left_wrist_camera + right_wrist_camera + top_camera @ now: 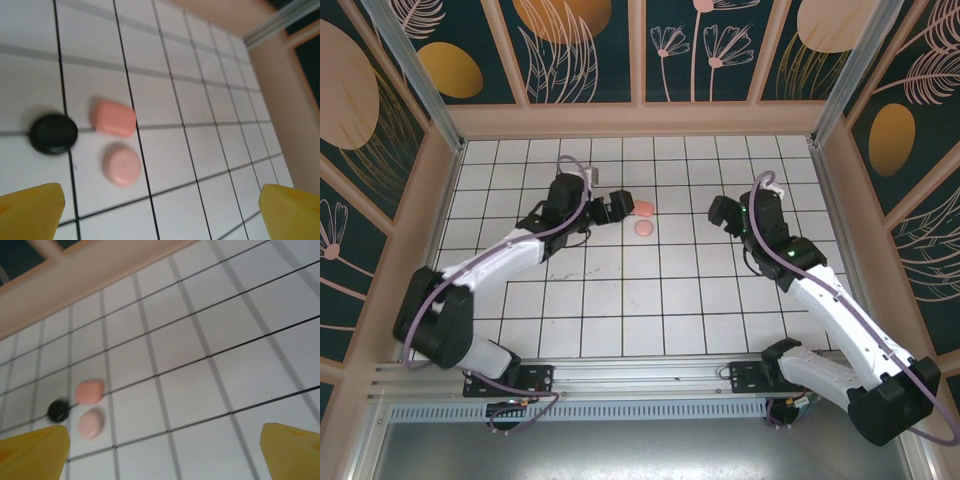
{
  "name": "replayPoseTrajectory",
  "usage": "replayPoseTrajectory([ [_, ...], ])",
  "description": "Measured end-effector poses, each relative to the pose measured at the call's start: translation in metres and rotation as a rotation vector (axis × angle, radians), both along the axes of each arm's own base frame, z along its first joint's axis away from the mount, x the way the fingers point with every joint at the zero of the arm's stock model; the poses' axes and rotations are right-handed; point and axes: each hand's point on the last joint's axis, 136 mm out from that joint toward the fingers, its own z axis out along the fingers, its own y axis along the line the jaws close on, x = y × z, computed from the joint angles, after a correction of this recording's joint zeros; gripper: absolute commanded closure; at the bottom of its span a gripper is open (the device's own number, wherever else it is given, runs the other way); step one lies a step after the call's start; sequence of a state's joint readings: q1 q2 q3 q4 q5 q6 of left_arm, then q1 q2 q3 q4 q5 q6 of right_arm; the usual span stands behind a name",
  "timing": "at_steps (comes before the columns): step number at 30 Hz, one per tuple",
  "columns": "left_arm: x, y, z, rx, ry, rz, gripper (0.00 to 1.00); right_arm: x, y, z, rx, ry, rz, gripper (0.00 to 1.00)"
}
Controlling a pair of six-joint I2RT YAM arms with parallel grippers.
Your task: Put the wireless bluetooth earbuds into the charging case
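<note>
Three small closed cases on the table [700, 300], both pairs of fingers released.
The pink case [113, 117], round case [122, 164] and black case [53, 133] look like smooth hard pebbles, probably light and slippery; I would pinch one low across its narrow sides. They lie close together on white tiles, just before the left fingers [35, 210]; the right fingers [35, 452] are well apart, also spread wide and holding nothing.
</note>
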State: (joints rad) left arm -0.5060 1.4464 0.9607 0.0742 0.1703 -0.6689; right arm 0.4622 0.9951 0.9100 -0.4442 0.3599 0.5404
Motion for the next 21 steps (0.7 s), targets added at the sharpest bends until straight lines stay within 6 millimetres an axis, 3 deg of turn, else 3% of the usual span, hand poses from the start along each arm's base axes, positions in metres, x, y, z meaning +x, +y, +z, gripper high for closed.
replayPoseTrajectory([
  [2, -0.002, 0.018, 0.030, 0.029, -0.110, 0.058, 0.01, 0.007, -0.025, 0.006, -0.058, -0.047, -0.082, 0.01],
  [5, -0.017, 0.052, 0.055, 0.085, -0.260, 0.149, 0.01, 0.011, -0.065, 0.006, -0.139, -0.122, -0.217, 0.01],
  [9, -0.042, 0.097, 0.067, 0.190, -0.455, 0.264, 0.01, 0.008, -0.108, -0.023, -0.233, -0.151, -0.344, 0.01],
  [13, -0.056, 0.138, 0.062, 0.355, -0.596, 0.375, 0.01, 0.010, -0.130, -0.061, -0.287, -0.132, -0.383, 0.01],
  [16, -0.053, 0.169, 0.056, 0.453, -0.635, 0.463, 0.01, 0.014, -0.135, -0.082, -0.305, -0.137, -0.378, 0.01],
  [21, -0.042, 0.221, 0.026, 0.570, -0.604, 0.610, 0.01, 0.026, -0.140, -0.100, -0.325, -0.153, -0.365, 0.01],
])
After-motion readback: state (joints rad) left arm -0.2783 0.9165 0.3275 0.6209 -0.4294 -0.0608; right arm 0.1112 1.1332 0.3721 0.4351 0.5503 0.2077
